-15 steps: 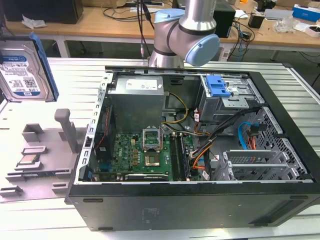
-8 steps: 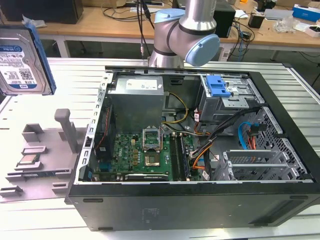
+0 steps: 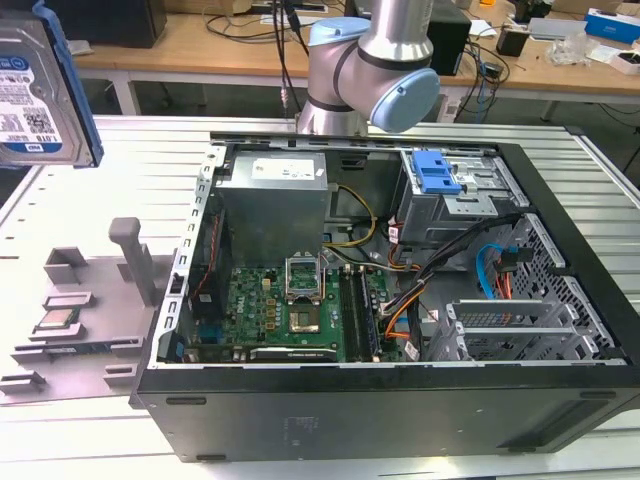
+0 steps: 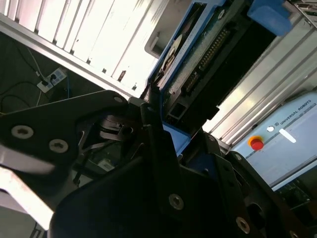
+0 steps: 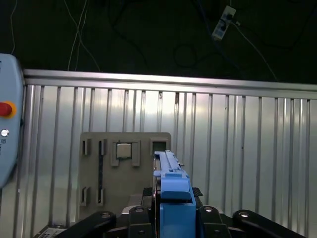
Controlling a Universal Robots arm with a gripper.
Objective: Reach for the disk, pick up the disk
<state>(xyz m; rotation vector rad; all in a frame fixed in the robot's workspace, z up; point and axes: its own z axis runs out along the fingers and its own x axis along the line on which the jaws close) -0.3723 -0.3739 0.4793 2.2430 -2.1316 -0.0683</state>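
Your end effector [image 5: 171,220] is clenched on the blue-framed rectangular silver metal disk [image 3: 36,92], upper left in the exterior view. Likely stiff, weighty, shock-sensitive; hold its framed edges.

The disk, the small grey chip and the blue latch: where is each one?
the disk [image 3: 35,95], exterior view, on its white-and-blue label
the small grey chip [image 5: 123,149], first wrist view, on its top face
the blue latch [image 3: 436,172], exterior view, on its middle
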